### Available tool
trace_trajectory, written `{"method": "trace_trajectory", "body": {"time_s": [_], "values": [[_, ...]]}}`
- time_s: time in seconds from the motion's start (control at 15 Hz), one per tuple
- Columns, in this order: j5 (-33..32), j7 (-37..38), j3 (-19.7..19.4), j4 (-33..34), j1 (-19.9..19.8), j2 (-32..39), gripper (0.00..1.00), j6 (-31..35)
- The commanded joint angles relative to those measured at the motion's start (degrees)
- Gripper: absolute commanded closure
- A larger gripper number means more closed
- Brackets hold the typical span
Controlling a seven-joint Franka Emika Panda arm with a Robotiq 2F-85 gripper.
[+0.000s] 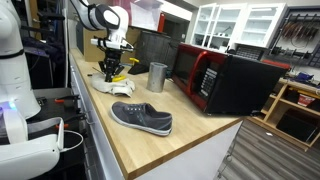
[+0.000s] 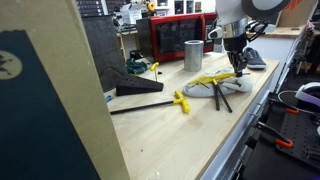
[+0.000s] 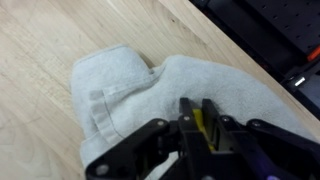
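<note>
The gripper (image 3: 203, 132) is pinching a yellow tool handle (image 3: 204, 120) between 2 nearly closed fingers, hovering directly over the pale grey cloth (image 3: 130, 90).

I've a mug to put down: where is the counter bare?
The counter is bare between shoe and cup, and between shoe and microwave. More room lies between the yellow-handled tool and the near edge. It is crowded at the cloth, where the gripper hangs.
</note>
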Motion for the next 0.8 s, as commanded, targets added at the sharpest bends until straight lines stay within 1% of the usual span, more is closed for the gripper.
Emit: {"method": "trace_trajectory", "body": {"time_s": [0.0,0.27,0.33,0.4,0.53,0.73], "values": [[4.99,-5.62,-0.75,1.44,1.26,0.82,0.96,-3.27],[6.97,-7.65,0.11,1.33,2.13,0.83,0.96,-5.33],[7.26,-7.95,0.08,1.41,2.3,0.89,0.58,-5.73],[7.44,-7.8,0.01,1.56,2.37,0.95,0.57,-6.12],[8.57,-7.73,-0.4,1.94,2.39,1.21,0.44,-6.92],[13.44,-9.39,-1.69,2.74,2.09,2.3,0.21,-8.13]]}}
